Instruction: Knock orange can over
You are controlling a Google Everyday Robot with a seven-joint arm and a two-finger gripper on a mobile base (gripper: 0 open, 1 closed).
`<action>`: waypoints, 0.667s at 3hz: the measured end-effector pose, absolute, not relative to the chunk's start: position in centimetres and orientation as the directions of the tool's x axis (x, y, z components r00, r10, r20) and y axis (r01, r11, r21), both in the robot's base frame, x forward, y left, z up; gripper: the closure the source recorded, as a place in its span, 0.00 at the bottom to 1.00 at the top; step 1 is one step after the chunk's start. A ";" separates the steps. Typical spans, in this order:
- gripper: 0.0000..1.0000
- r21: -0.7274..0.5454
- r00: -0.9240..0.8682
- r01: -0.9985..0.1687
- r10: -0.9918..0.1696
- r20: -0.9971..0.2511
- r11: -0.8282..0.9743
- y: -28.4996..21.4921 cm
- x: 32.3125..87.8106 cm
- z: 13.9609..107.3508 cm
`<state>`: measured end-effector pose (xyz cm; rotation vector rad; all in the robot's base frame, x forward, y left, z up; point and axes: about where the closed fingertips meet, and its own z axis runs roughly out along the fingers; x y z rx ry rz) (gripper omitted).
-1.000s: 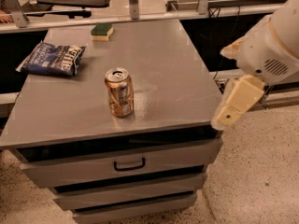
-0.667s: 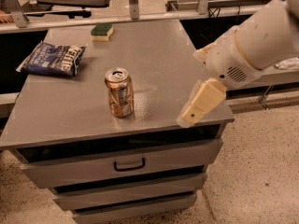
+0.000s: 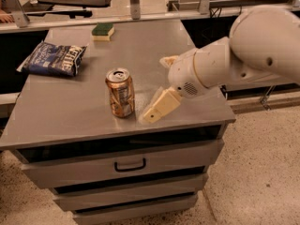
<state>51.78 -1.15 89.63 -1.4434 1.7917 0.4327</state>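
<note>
The orange can (image 3: 120, 93) stands upright on the grey cabinet top (image 3: 70, 116), a little left of the middle and near the front. It is coppery-orange with a silver top and pull tab. My gripper (image 3: 154, 90) is just right of the can, low over the top, on the end of the white arm (image 3: 243, 55) that reaches in from the right. Its jaws are open. The lower cream finger (image 3: 158, 108) points down-left, its tip a short way from the can's base and apart from it. The other fingertip (image 3: 166, 60) shows behind the wrist.
A blue chip bag (image 3: 54, 59) lies at the cabinet's left rear. A green and yellow sponge (image 3: 103, 30) sits at the back. The cabinet has drawers with a handle (image 3: 130, 164) at the front. Tables and dark shelving stand behind; speckled floor lies to the right.
The arm has swung left from beyond the cabinet's right edge to over its top. The gripper now sits close beside the can. The can has not moved.
</note>
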 end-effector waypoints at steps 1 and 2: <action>0.00 -0.175 -0.043 -0.935 -0.589 -0.807 0.308 2.0 53.0 88.5; 0.00 -0.140 -0.050 -0.938 -0.521 -0.852 0.318 4.5 53.6 87.7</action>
